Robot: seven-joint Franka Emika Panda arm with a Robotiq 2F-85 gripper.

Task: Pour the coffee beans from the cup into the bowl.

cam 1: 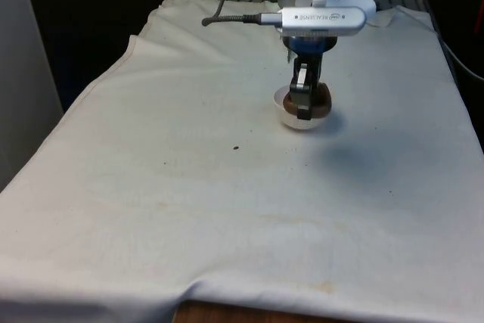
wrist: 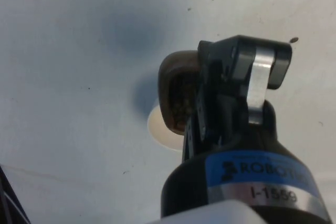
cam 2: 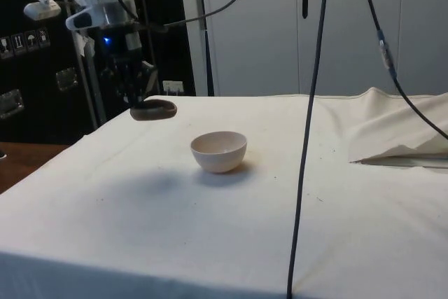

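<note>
My gripper is shut on a small brown cup, holding it by the rim and roughly level in the air. The side view shows the cup hanging above the cloth, higher than the white bowl and off to one side of it, under my gripper. In the wrist view, coffee beans lie inside the cup beside my gripper, and a part of the bowl shows beneath it. From the front, the bowl sits directly below the cup.
One loose bean lies on the white cloth to the front view's left of the bowl. A bunched fold of cloth rises at the side view's right. Black cables hang in front of the side camera.
</note>
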